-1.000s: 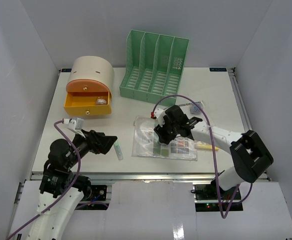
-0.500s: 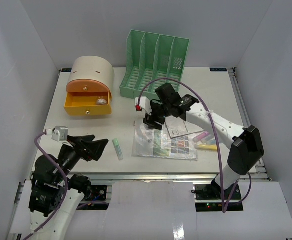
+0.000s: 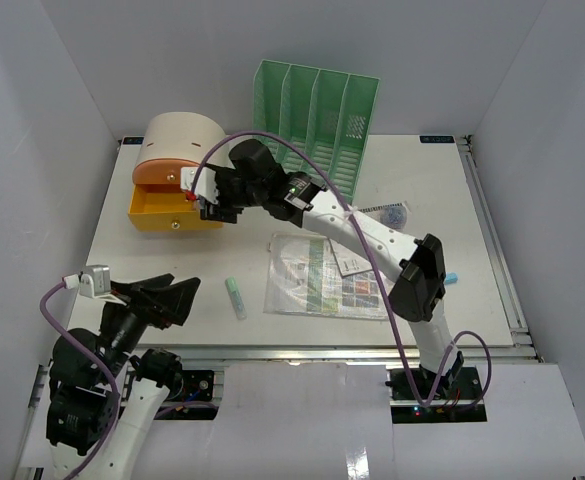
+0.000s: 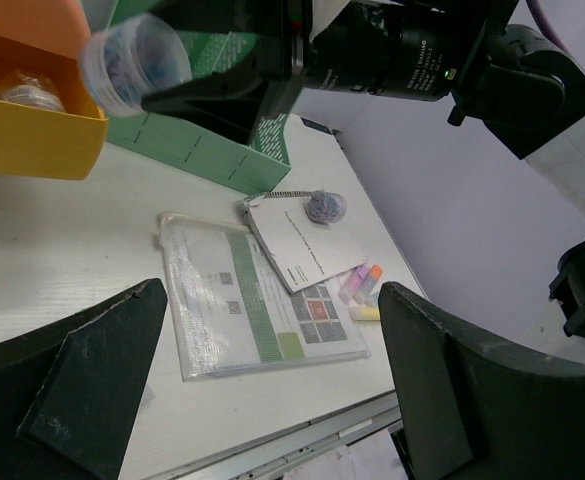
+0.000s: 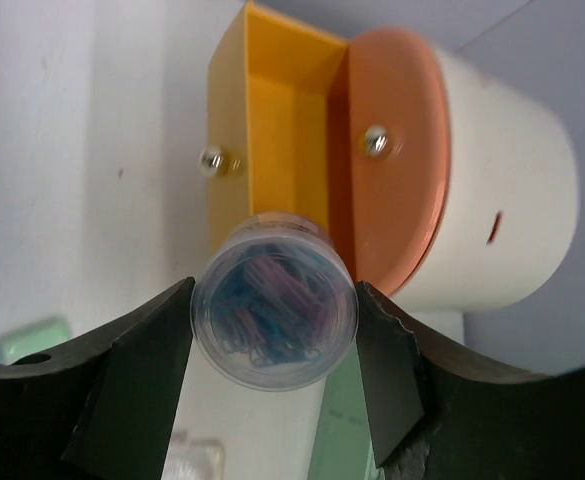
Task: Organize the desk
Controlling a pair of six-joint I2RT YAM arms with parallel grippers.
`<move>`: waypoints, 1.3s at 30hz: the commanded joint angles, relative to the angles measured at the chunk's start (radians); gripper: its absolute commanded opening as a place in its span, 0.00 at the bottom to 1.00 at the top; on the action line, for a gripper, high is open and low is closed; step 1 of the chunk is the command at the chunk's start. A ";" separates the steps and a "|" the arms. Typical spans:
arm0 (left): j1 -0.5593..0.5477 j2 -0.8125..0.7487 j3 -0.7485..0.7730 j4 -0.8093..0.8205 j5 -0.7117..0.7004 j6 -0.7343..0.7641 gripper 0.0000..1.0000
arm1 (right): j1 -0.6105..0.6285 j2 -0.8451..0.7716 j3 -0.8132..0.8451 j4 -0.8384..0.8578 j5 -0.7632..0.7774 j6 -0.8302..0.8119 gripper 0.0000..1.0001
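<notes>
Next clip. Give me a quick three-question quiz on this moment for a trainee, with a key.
1. True or false: the right tool holds a clear tub of paper clips.
2. Which drawer of the drawer box is pulled out? A: upper. B: lower. C: neither.
3. Fill in: the left tool is empty and its jaws are ___.

Key: 1 true; 2 B; 3 open.
</notes>
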 commanded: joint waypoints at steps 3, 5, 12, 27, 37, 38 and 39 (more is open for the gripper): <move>0.001 -0.025 0.014 -0.035 -0.026 -0.033 0.98 | 0.047 0.074 0.006 0.579 0.105 0.198 0.09; 0.001 -0.037 0.009 -0.040 -0.023 -0.044 0.98 | 0.048 0.130 0.030 0.654 0.139 0.242 0.10; 0.001 -0.064 0.015 -0.078 -0.024 -0.058 0.98 | 0.046 0.257 0.053 0.877 0.182 0.266 0.15; 0.002 -0.089 0.029 -0.095 -0.029 -0.070 0.98 | 0.035 0.232 -0.045 0.967 0.198 0.230 0.96; 0.001 -0.063 0.005 -0.054 0.014 -0.049 0.98 | -0.124 -0.048 -0.092 0.455 0.029 0.277 0.90; 0.001 -0.048 0.001 -0.046 0.023 -0.046 0.98 | -0.166 -0.075 -0.120 0.393 -0.006 0.285 0.90; 0.001 -0.034 -0.003 -0.038 0.031 -0.044 0.98 | -0.207 -0.101 -0.148 0.331 -0.041 0.293 0.90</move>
